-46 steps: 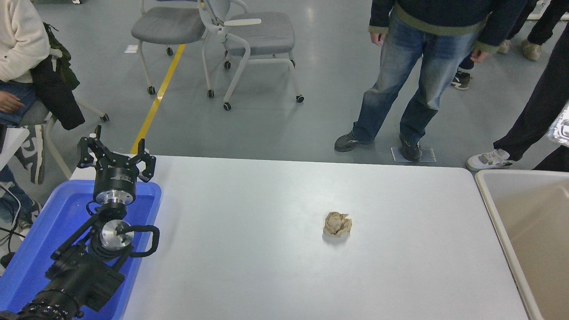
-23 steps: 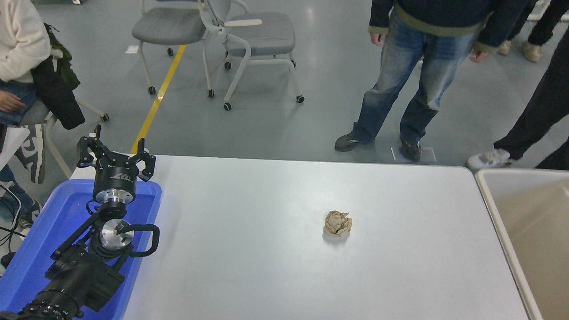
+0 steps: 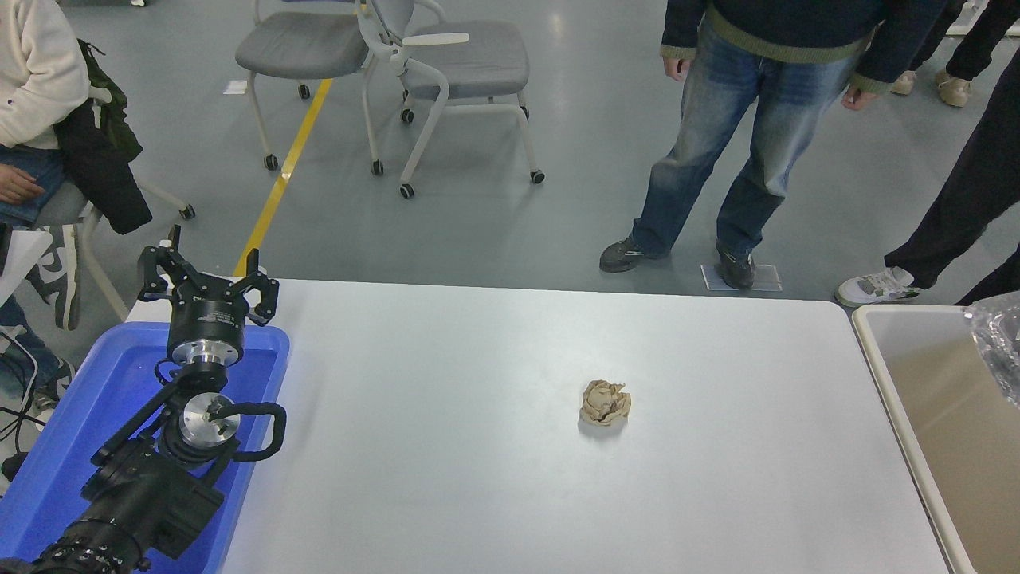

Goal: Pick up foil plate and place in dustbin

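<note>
Foil plate (image 3: 1000,351) is at frame's right edge, over the dustbin (image 3: 880,351); whether it's dropped or held can't be told, since the right gripper is out of view. Task looks nearly done. Left gripper (image 3: 209,285) parked over blue tub (image 3: 72,414), fingers spread, empty. Paper ball (image 3: 605,402) on counter (image 3: 478,446).

Lab: grey floor, yellow floor line (image 3: 280,177), wheeled chairs (image 3: 458,60), onlookers.

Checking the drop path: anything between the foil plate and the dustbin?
Nothing visible. The foil plate sits at the frame's right edge, already over the open dustbin. The paper ball lies mid-table, well clear.
</note>
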Motion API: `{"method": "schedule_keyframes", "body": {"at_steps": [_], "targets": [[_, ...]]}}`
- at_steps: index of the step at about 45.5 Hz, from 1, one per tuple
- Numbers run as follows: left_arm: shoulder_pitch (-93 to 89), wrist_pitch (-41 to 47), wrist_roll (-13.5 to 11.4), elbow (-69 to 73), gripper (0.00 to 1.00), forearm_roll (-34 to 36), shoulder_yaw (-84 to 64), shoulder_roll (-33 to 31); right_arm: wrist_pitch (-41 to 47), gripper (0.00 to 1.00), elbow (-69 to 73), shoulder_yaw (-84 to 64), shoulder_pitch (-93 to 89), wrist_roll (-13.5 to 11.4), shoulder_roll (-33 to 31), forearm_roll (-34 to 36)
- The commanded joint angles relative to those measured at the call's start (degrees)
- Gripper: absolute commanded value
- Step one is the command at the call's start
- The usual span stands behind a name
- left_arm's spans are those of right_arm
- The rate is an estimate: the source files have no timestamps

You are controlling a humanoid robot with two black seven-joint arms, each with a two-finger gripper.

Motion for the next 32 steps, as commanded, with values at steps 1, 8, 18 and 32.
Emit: {"method": "schedule_keyframes", "body": {"at_steps": [1, 8, 18, 32], "targets": [[0.0, 0.0, 0.0, 0.05, 0.99, 0.0, 0.0, 0.01, -0.01, 0.0, -0.84, 3.83, -4.57, 0.07, 2.1, 0.42], [0.0, 0.0, 0.0, 0.05, 0.99, 0.0, 0.0, 0.01, -0.01, 0.0, -0.84, 4.09, -5.8, 0.07, 2.37, 0.6], [0.0, 0.0, 0.0, -0.04, 0.99, 0.0, 0.0, 0.01, -0.18, 0.31, -0.93, 6.2, -6.24, 0.16, 2.37, 0.69], [0.0, 0.0, 0.0, 0.05, 0.99, 0.0, 0.0, 0.01, 0.17, 1.0, -1.02, 6.99, -6.24, 0.25, 2.19, 0.95]]}}
